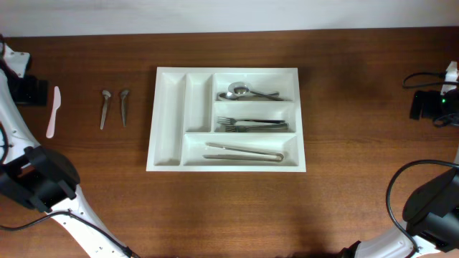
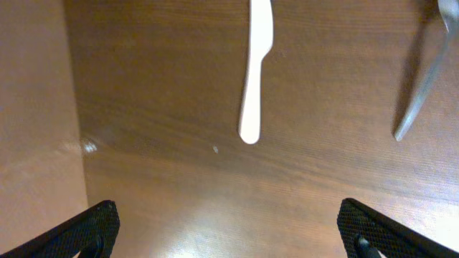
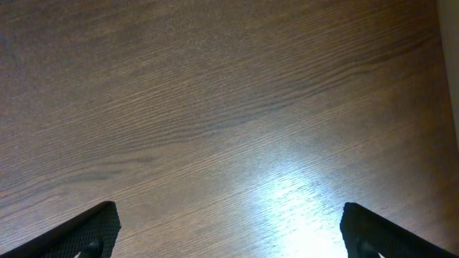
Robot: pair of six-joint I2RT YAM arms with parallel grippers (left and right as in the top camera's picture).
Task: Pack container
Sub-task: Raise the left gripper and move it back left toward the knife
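The white container stands at the table's middle. Its top long compartment holds spoons, the middle one forks, the bottom one tongs. Its two narrow upright compartments hold nothing. A white plastic knife and two metal spoons lie left of the tray. The left wrist view shows the knife and a spoon handle ahead of my open, empty left gripper. My right gripper is open and empty over bare wood.
The left arm sits at the front left corner, the right arm at the front right. Black gear and cables lie at the right edge, my left gripper at the far left.
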